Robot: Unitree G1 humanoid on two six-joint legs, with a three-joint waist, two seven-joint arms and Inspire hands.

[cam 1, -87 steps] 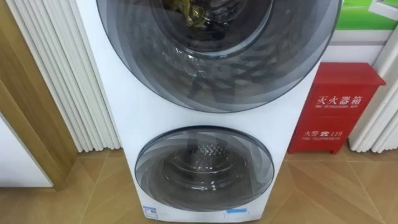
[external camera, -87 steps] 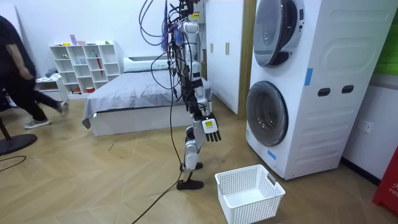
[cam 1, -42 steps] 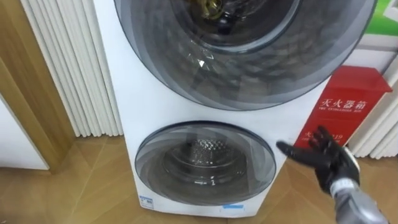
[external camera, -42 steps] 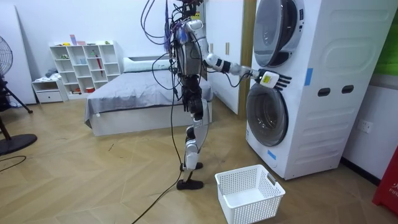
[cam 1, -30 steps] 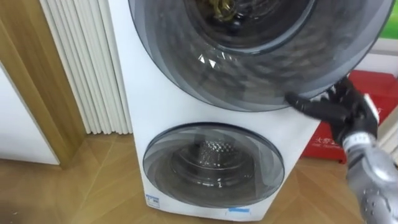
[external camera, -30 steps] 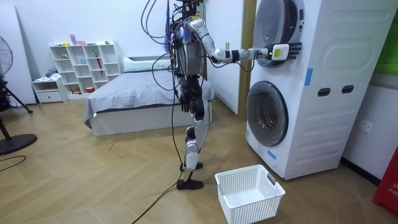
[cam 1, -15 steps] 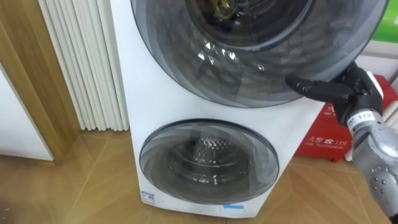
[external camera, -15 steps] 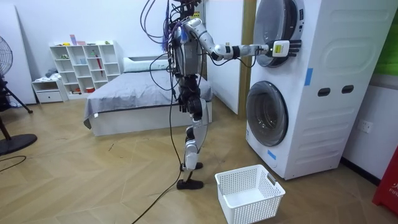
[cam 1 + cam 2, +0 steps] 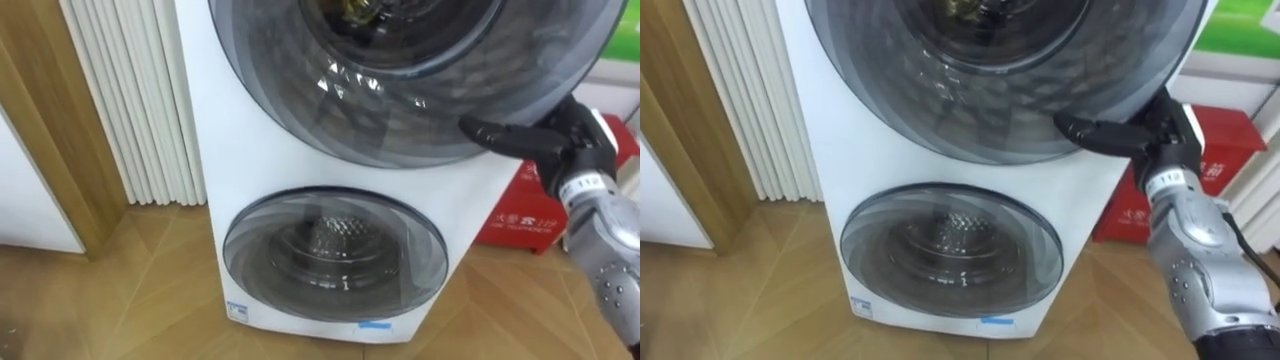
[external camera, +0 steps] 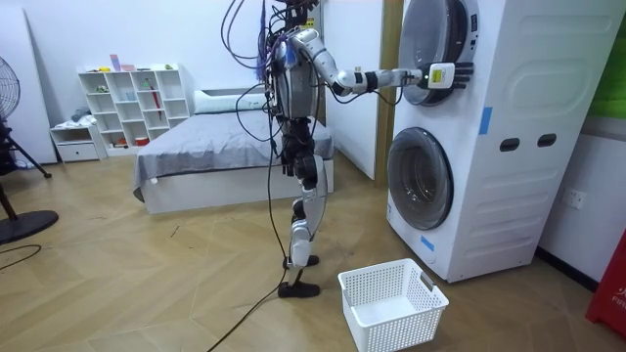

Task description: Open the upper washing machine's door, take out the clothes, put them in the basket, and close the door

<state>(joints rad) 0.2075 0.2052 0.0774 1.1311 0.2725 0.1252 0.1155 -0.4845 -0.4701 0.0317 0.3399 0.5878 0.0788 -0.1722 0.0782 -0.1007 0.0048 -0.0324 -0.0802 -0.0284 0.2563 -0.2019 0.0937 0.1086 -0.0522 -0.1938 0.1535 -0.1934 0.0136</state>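
Note:
Two white washing machines (image 10: 489, 137) stand stacked, and I stand in front of them. The upper machine's round dark glass door (image 9: 400, 90) is closed, with yellowish clothes (image 9: 352, 10) dimly visible behind it at the top. My right hand (image 9: 575, 150) reaches out at the door's lower right rim, its fingers (image 9: 500, 135) straight and touching the edge. The room view has the same right hand (image 10: 442, 76) held against the upper door. The lower door (image 9: 335, 255) is closed too.
A white laundry basket (image 10: 391, 305) stands on the wood floor beside my feet. To the right of the machines stands a red fire box (image 9: 520, 210). White slatted panels (image 9: 140, 100) and a wooden post lie to the left. Behind me are a bed (image 10: 205, 147) and shelves.
My right arm has risen from my side, past the lower door, to the upper door's right rim. Over the last half second it has hardly moved. The view shifted slightly.

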